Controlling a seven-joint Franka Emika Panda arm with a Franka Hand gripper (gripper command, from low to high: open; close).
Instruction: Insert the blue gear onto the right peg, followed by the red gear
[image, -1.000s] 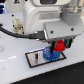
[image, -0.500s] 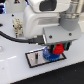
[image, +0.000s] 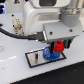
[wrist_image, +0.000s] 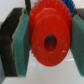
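Tool (image: 59, 48) clamps the red gear (wrist_image: 48, 37) flat-faced toward the wrist camera, above the blue gear (image: 49, 53)

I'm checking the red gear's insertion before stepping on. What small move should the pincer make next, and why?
Probably a slow, straight descent. The pincer holds the red gear just above the blue gear, which already lies on the plate. The peg is hidden, so alignment is uncertain.

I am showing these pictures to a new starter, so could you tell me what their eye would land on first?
The red gear fills the wrist view, clamped between the end effector's teal pads. In the exterior view it hangs just above the blue gear, which lies on the grey plate towards that view's right end, under the big white arm.
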